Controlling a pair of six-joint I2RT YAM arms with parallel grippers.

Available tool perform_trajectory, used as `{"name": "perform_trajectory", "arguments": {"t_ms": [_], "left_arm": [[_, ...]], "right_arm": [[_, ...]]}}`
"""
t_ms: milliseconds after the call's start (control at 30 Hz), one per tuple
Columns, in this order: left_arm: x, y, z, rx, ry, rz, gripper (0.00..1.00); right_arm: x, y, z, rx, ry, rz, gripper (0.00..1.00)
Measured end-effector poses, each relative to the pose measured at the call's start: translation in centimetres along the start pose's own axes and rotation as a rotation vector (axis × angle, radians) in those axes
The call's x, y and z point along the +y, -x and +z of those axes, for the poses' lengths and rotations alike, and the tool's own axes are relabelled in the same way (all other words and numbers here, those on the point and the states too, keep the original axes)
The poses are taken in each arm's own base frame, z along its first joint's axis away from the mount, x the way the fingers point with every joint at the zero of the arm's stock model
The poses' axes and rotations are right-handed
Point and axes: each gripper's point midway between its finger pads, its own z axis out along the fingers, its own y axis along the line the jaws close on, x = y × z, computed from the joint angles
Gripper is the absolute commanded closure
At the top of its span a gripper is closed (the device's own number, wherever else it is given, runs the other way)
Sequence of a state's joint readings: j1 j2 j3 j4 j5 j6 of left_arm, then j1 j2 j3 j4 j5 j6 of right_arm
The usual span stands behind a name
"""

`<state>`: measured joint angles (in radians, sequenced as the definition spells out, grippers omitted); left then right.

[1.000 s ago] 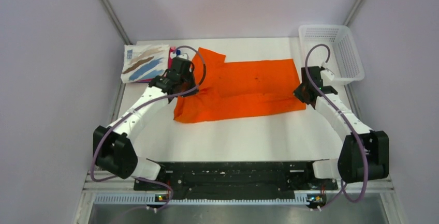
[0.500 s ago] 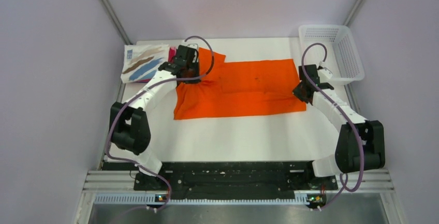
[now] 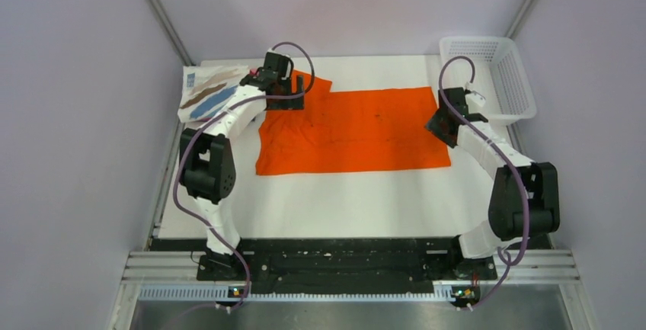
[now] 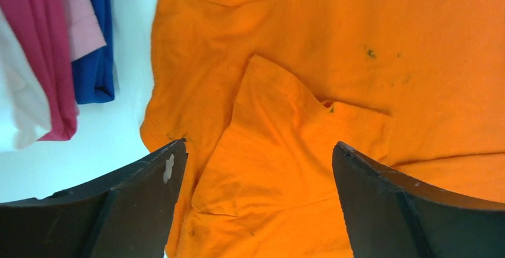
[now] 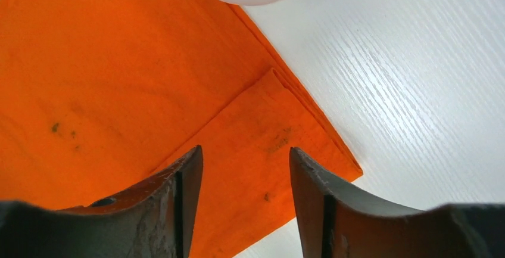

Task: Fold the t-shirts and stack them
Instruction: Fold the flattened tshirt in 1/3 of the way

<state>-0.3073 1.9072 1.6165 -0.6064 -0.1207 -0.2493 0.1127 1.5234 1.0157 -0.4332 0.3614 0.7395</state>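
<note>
**Left hand** [image 4: 257, 151]: The jaws are found spread wide and nothing is held. A folded flap at the left end of the orange t-shirt [image 4: 357, 61] lies flat in the gap between the fingers. Whether the fingertips rest on the cloth cannot be told.

**Right hand** [image 5: 245, 154]: The jaws are found partly open, narrower than the left pair. They straddle the doubled corner at the right end of the orange t-shirt, and no cloth is pinched.

**Change noted:** A second ago both hands were shut on the ends of the orange t-shirt. The left has since moved toward its far edge, the right only slightly, and both have opened, so the cloth has been let go. The rumpled near-left corner has stayed in place, and the garment is still laid as a long rectangle. It is judged that one lengthwise fold has been completed and released. Further folds across the length, and stacking, are not yet done.

**Surroundings:** The orange t-shirt is spread on the desk [image 3: 343, 208]. The folded t-shirts [image 3: 209, 94] are stacked just beyond its left end. The white mesh basket [image 3: 503, 78] stands beyond its right end, toward the far side.
</note>
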Motion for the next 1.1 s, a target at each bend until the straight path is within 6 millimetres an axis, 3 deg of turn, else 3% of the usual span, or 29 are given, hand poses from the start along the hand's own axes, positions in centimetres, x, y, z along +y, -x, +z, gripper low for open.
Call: {"name": "perform_trajectory", "arguments": {"t_ms": [100,133,200,300,400,533,633,733,833,967,1100], "left_arm": [[0.2,0.9,-0.5,-0.015,0.003,-0.025,0.01],[0.0,1.2,-0.8,-0.022,-0.008,-0.038,0.01],[-0.6,1.1,-1.5,-0.020,-0.047,-0.065,0.01],[-2.2,-1.0,-2.9,-0.002,-0.158,-0.115,0.01],[-3.5,-4.8,-3.6,0.059,-0.259,-0.176,0.01],[-4.5,-9.3,-1.9,0.178,-0.316,-0.243,0.01],[-4.6,-11.3,-0.1,0.244,-0.311,-0.271,0.01],[-4.2,-13.6,0.4,0.286,-0.293,-0.290,0.01],[-3.8,-14.0,0.1,0.256,-0.287,-0.297,0.01],[-3.2,-15.7,-1.1,0.217,-0.294,-0.312,0.01],[-2.4,-17.9,-2.9,0.192,-0.295,-0.341,0.01]], "right_arm": [[0.8,0.5,-0.5,-0.007,0.042,-0.009,0.23],[1.0,0.6,-0.8,-0.009,0.057,-0.013,0.10],[1.5,0.7,-1.7,-0.021,0.105,-0.022,0.04],[2.2,0.2,-3.1,-0.032,0.175,-0.052,0.01],[4.0,-1.5,-4.2,-0.037,0.261,-0.115,0.01],[7.1,-5.6,-3.9,0.007,0.347,-0.247,0.01],[8.2,-8.5,-2.4,0.057,0.366,-0.312,0.01],[7.5,-10.8,-1.2,0.095,0.360,-0.344,0.01],[6.5,-12.3,-0.7,0.113,0.358,-0.371,0.01],[6.6,-13.4,-1.5,0.071,0.393,-0.385,0.01],[5.3,-16.2,-4.1,0.071,0.439,-0.397,0.01]]}}
